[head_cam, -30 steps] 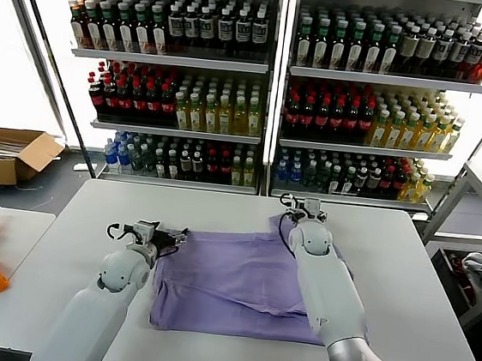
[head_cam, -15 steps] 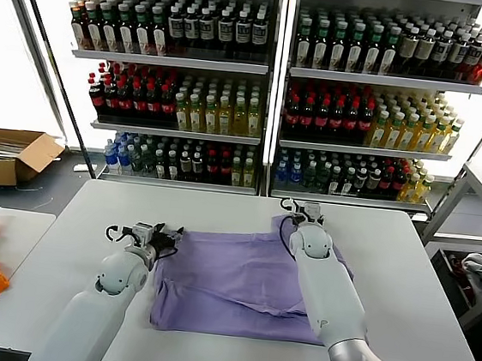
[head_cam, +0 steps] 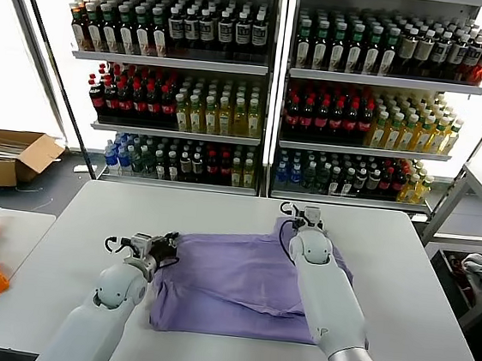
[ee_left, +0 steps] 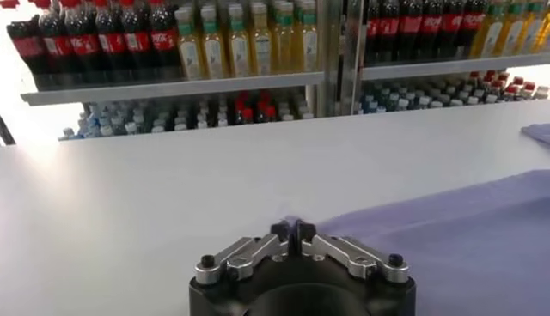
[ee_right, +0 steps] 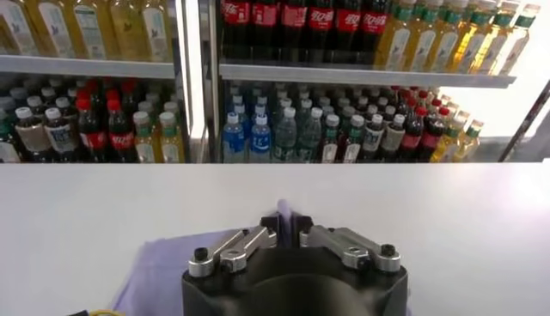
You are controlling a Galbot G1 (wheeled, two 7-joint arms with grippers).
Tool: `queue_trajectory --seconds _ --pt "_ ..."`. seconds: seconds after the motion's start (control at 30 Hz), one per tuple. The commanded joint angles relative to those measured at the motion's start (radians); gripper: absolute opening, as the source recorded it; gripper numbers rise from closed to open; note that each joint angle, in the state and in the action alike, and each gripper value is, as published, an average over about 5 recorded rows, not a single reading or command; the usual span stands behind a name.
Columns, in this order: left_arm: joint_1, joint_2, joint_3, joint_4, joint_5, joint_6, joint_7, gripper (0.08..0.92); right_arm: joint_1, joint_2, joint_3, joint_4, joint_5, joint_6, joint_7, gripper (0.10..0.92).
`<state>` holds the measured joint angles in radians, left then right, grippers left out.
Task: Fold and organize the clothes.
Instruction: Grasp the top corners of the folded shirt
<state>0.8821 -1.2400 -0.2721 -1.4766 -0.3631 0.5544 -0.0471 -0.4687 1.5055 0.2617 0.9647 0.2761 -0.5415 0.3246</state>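
Shirt (head_cam: 239,284), lavender, lay spread on the white table (head_cam: 412,276), front edge near the robot, far edge toward the drink shelves (head_cam: 273,80). Left gripper (head_cam: 168,246) sat at the shirt's left far corner; in its wrist view the fingers (ee_left: 279,232) were pressed together with a tip of purple cloth pinched between them. Right gripper (head_cam: 300,211) sat at the shirt's right far corner, where the cloth rose slightly off the table; its wrist view showed the fingers (ee_right: 268,225) closed on a small peak of the same fabric. Both arms reached forward over the table, the right one lying across the shirt's right side. Cardboard box (head_cam: 6,154) stood on the floor well to the left.
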Motion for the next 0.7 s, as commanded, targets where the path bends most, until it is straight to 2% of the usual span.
queue_trajectory --seconds 0.03,0.27,0.7 --pt "0.026 -0.005 -0.005 -0.027 0.000 -0.044 -0.016 0.087 -0.011 -0.001 0.002 0.023 0.009 0.002 0.001 0.108" --pt "0.032 -0.007 -0.015 -0.073 0.018 -0.128 -0.029 0.085 -0.046 -0.031 0.003 0.179 -0.005 0.019 0.004 0.108" --pt "0.113 0.022 -0.052 -0.196 0.014 -0.168 -0.004 0.085 -0.195 -0.070 0.009 0.499 -0.006 0.019 0.018 0.108"
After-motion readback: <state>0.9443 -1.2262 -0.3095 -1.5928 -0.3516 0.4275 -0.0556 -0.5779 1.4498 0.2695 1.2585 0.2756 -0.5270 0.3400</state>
